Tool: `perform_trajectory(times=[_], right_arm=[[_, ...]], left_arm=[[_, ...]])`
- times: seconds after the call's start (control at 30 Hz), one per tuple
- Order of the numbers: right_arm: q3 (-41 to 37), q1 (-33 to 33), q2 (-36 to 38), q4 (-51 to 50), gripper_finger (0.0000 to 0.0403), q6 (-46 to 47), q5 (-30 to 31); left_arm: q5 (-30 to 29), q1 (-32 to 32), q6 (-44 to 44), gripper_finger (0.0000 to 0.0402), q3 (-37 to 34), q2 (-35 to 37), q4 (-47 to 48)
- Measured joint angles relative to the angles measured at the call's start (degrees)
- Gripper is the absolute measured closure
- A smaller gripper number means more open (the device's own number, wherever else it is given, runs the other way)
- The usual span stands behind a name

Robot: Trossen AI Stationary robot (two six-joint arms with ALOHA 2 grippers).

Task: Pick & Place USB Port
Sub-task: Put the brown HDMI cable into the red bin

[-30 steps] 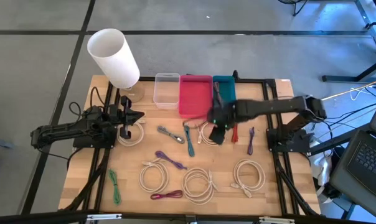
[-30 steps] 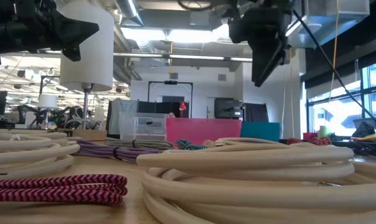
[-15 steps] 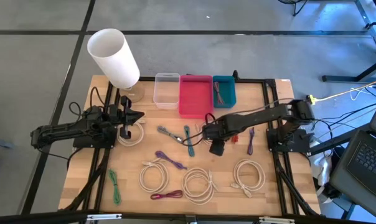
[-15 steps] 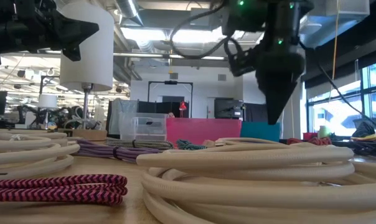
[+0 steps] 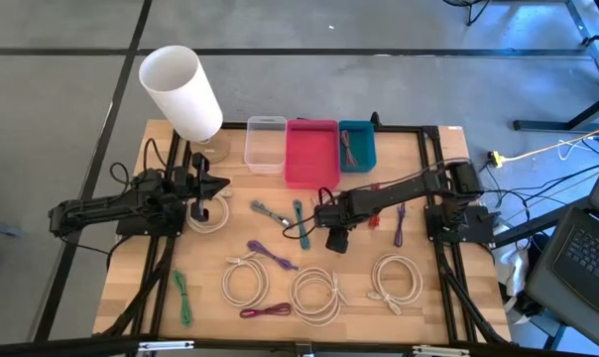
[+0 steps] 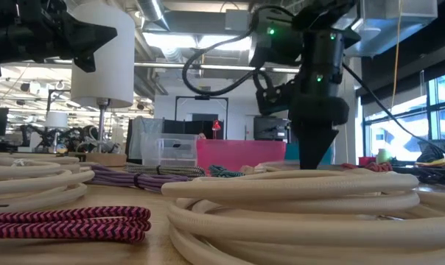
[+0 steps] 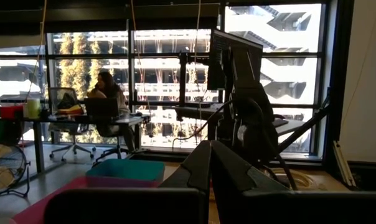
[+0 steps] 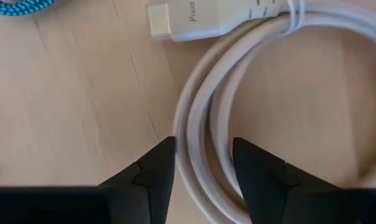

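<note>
The right gripper (image 8: 202,163) stands open and empty, its fingers straddling the white cable coil (image 8: 238,106) at the desk's centre, nearer the far edge. Descend until both strands sit between the pads, then close squarely.

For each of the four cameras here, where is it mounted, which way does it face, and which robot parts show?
High view: overhead, straight down on the table; both arms show.
Low view: at tabletop height, looking level across white cable coils into the room; right gripper comes down from above.
Left wrist view: on the waiting left arm, facing windows; its shut left gripper shows.
Right wrist view: straight down between open fingers straddling a white cable.
Shared: pink bin appears in the high and low views.
</note>
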State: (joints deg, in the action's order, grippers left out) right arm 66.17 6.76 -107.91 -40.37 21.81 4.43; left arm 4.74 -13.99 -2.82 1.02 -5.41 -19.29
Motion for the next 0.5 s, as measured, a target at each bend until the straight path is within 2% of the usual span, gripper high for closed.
perform_trajectory(times=[0.27, 0.37, 0.5], right_arm=[[0.22, 0.0, -1.9, 0.34, 0.025, 0.05, -0.18], [0.22, 0.02, -1.76, 0.52, 0.0289, 0.3, -0.72], [0.68, -0.11, -1.74, -0.16, 0.0367, 0.77, -1.53]], left_arm=[[0.01, 0.01, -0.02, 0.0397, 0.0, 0.02, 0.02], [0.01, 0.0, -0.01, 0.0398, 0.0, 0.0, 0.01], [0.01, 0.01, -0.03, 0.0398, 0.0, 0.02, 0.01]])
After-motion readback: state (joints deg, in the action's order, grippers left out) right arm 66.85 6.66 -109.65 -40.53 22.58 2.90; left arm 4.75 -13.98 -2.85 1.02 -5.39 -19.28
